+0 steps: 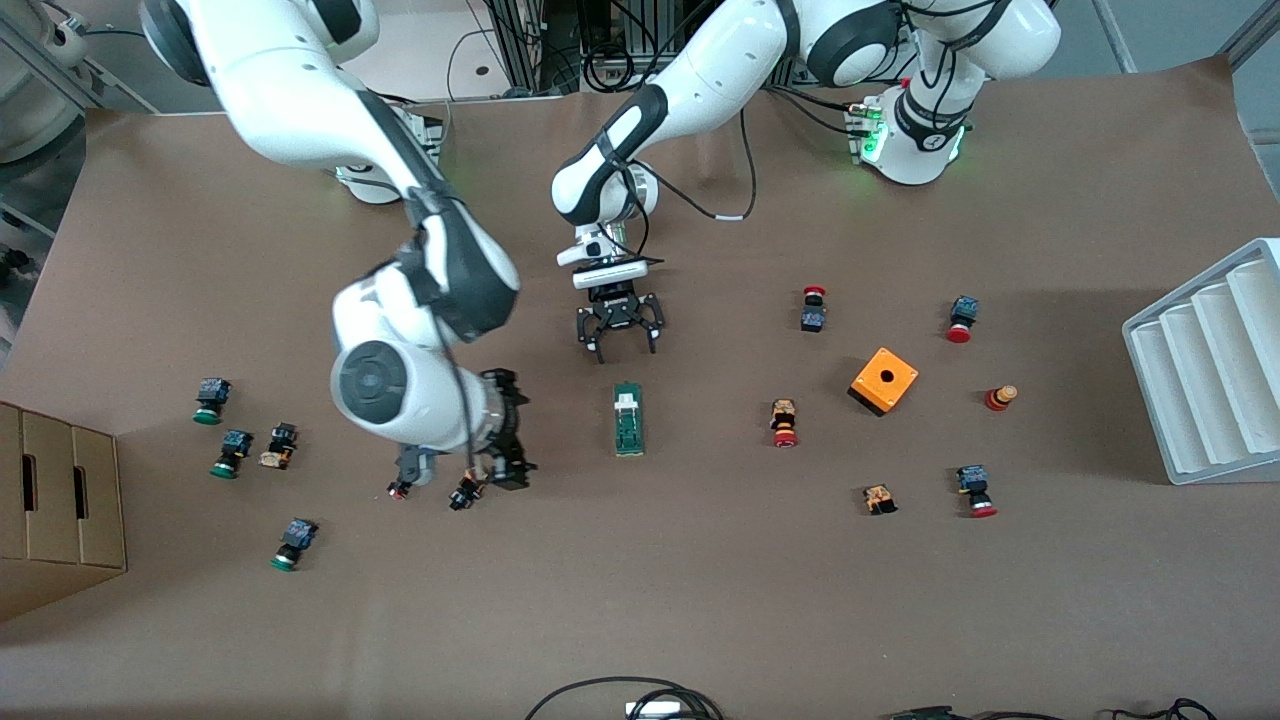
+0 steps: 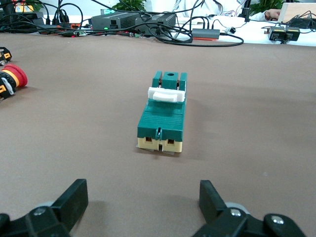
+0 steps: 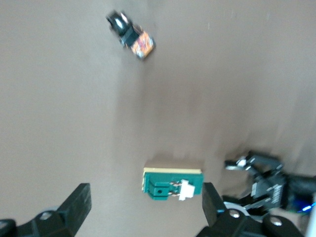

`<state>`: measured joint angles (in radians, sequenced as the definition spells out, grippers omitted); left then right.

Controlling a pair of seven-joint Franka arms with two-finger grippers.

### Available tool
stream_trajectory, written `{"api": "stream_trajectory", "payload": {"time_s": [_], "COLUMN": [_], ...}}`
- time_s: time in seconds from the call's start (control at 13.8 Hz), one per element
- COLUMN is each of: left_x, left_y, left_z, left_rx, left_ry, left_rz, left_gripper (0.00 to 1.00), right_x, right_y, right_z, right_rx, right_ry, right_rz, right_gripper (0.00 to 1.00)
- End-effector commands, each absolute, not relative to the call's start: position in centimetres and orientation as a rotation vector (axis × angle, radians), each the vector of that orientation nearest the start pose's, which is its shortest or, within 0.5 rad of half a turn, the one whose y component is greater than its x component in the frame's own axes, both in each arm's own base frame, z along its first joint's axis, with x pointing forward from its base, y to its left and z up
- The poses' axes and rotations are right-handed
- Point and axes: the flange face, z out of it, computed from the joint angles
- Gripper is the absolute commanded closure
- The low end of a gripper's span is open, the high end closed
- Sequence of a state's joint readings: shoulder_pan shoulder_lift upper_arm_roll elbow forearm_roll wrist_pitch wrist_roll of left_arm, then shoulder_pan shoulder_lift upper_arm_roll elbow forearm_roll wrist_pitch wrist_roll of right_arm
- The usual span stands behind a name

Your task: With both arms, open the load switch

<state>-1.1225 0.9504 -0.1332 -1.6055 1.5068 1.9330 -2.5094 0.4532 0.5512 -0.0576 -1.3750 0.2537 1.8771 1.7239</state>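
The load switch (image 1: 628, 418) is a narrow green bar with a white block on top, lying flat mid-table. It also shows in the left wrist view (image 2: 163, 113) and the right wrist view (image 3: 173, 182). My left gripper (image 1: 620, 335) hangs open over the table, just off the switch's end that faces the arm bases. Its fingers (image 2: 74, 197) hold nothing, and the left gripper (image 2: 143, 200) is apart from the switch. My right gripper (image 1: 515, 430) is open beside the switch, toward the right arm's end of the table. Nothing is between its fingers (image 3: 74, 205).
Two small buttons (image 1: 462, 497) lie under the right hand. An orange box (image 1: 884, 380) and red push buttons (image 1: 785, 424) sit toward the left arm's end, near a white rack (image 1: 1210, 365). Green buttons (image 1: 210, 400) and a cardboard box (image 1: 55, 500) lie toward the right arm's end.
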Motion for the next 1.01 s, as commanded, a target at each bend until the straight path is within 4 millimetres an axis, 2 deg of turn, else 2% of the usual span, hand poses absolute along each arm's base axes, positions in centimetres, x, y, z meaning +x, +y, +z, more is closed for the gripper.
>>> {"api": "stream_trajectory", "payload": {"time_s": [0.0,0.29,0.51,0.72,0.94], "left_x": [26.5,26.6,26.6,27.3,27.7], "left_y": [-58.7,-58.8,-58.9,-59.7,-60.3], "left_z": [4.1,4.2,4.6,6.1,7.0], "left_rx": [-2.585,-2.584,-2.580,-2.575,-2.563], "left_ry": [-0.294,-0.297,-0.278,-0.340,-0.308], "left_rz": [-1.583,-1.586,-1.578,-1.582,-1.506], "left_gripper": [0.00,0.00,0.00,0.00,0.00], "right_x": [62.5,61.6,59.9,58.3,57.2], "right_y": [23.8,17.1,12.3,6.8,1.6], "right_z": [43.7,49.3,52.6,54.8,56.8], "right_rx": [-2.490,-2.635,-2.781,-2.880,-2.962], "right_ry": [1.783,1.499,1.216,0.887,0.582], "right_rz": [0.321,0.330,0.294,0.213,0.116], "right_gripper": [0.00,0.00,0.00,0.00,0.00]}}
